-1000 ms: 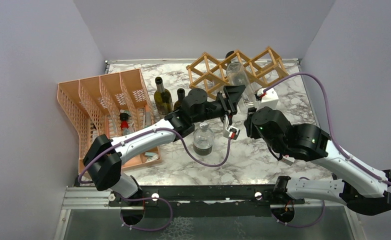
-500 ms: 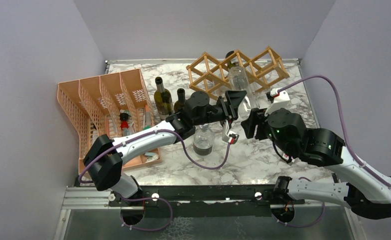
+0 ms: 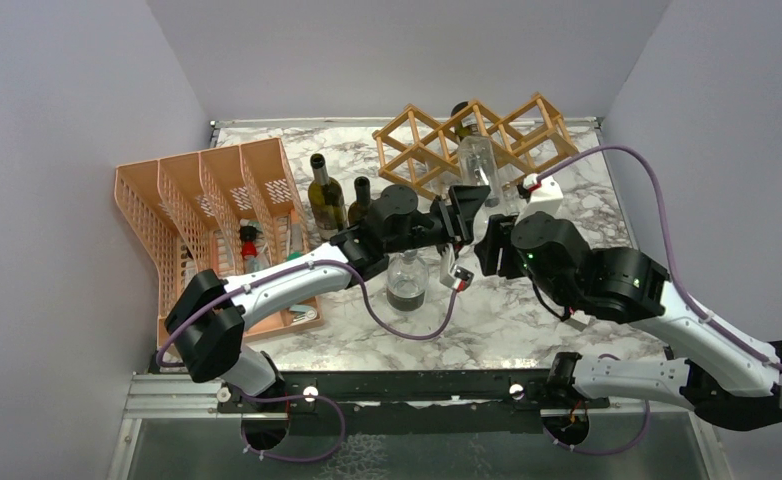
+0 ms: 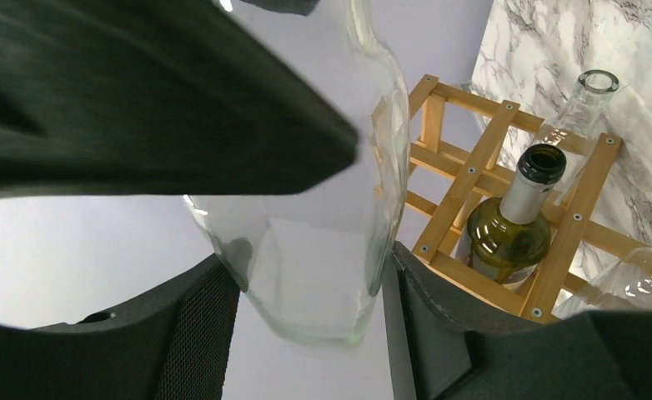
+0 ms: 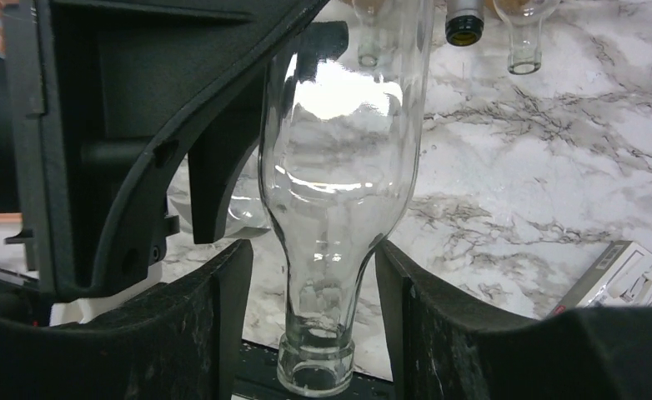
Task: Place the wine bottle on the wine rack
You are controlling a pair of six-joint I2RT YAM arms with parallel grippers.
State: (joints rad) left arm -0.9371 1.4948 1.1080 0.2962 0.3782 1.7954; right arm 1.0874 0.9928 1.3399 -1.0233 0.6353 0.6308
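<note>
A clear glass wine bottle (image 3: 477,160) hangs in the air just in front of the wooden wine rack (image 3: 422,140). My left gripper (image 3: 470,203) is shut on its wide body; in the left wrist view both pads (image 4: 210,292) press the glass (image 4: 306,250). My right gripper (image 3: 492,245) is open around the bottle's neck (image 5: 318,333), with a gap on the left side and the right finger (image 5: 406,300) close to the shoulder. The rack (image 4: 473,183) holds a green bottle (image 4: 510,229) and clear bottles (image 4: 585,96).
An orange mesh organizer (image 3: 167,210) stands at the left. Two dark green bottles (image 3: 325,190) stand beside it. A squat clear bottle with dark liquid (image 3: 407,280) stands under the left arm. A white box (image 5: 631,275) lies on the marble.
My right arm swung out to the right, then came back left, and its fingers now straddle the bottle's neck. My left gripper kept hold of the bottle and shifted slightly.
</note>
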